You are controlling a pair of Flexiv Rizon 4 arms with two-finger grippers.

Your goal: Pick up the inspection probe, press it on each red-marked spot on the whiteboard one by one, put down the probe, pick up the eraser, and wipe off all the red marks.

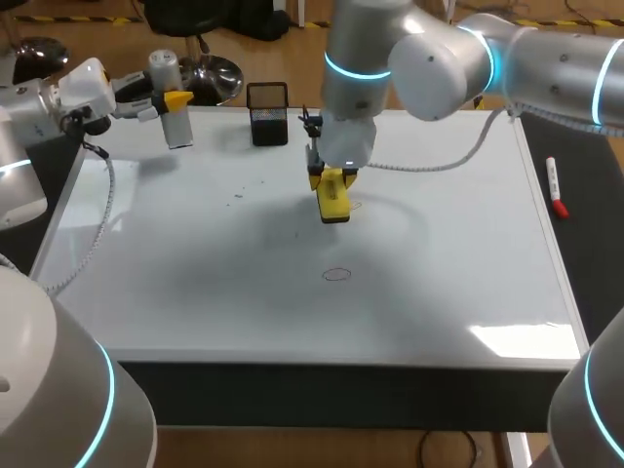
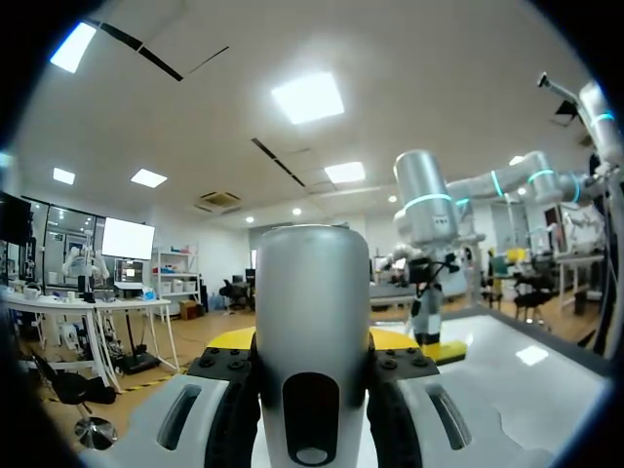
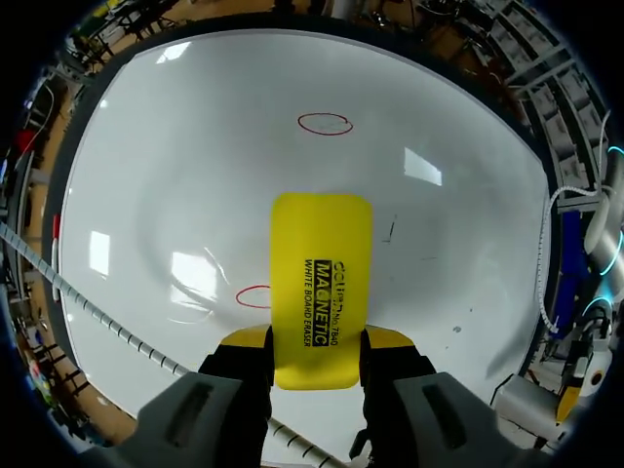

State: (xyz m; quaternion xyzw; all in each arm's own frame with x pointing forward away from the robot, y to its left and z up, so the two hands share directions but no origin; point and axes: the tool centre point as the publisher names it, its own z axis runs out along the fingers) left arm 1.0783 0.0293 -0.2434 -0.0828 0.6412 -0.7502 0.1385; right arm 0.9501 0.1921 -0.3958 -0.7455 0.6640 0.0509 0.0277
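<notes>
Right arm comes in over the middle of the whiteboard point(image 1: 195, 283), wrist pointing straight down. Right end effector point(image 1: 331, 183) is clamped on the yellow eraser point(image 1: 333, 202), low over the board and partly covering one red oval point(image 3: 252, 296). A second red oval point(image 1: 336, 274) lies apart, nearer the front edge.

Left arm is at the far-left corner. Left end effector point(image 1: 168, 100) points level and is clamped on the silver probe point(image 1: 174, 122), raised off the board.

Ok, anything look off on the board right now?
One thing: the left gripper is shut on the probe at the far left corner, not released, while the right gripper holds the eraser over the whiteboard. Nothing looks spilled or damaged.
</notes>
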